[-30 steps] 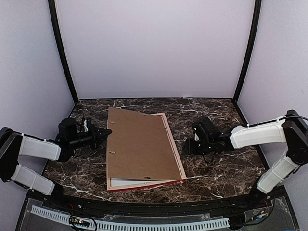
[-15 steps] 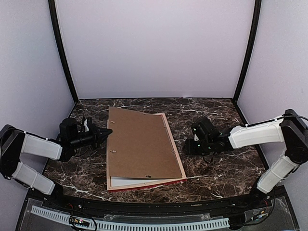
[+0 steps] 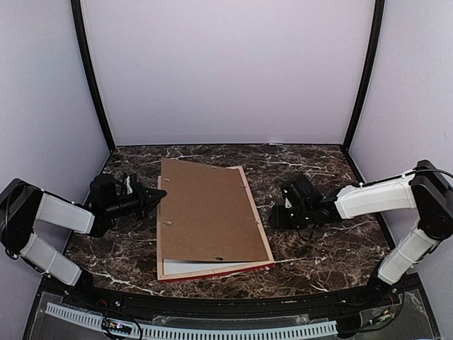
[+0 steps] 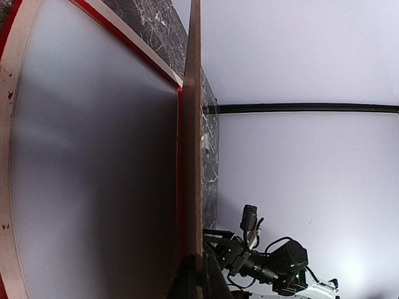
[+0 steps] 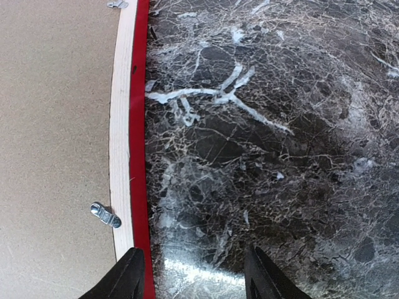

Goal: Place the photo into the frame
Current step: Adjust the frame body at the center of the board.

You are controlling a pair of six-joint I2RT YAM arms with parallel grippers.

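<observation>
Brown board (image 3: 209, 212) is pinched edgewise by left gripper (image 3: 160, 193); frame (image 5: 121, 124) is laid near-to-far, just left of parted, empty right gripper (image 5: 193, 269).

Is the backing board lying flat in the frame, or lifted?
Lifted: the left tool pinches the board by its left edge, and the wrist view shows a gap between it and the white sheet in the frame.

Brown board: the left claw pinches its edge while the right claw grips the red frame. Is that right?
Not quite. The right gripper grips nothing: the right wrist view shows it open over the marble table beside the frame. The left gripper does pinch the brown board.
</observation>
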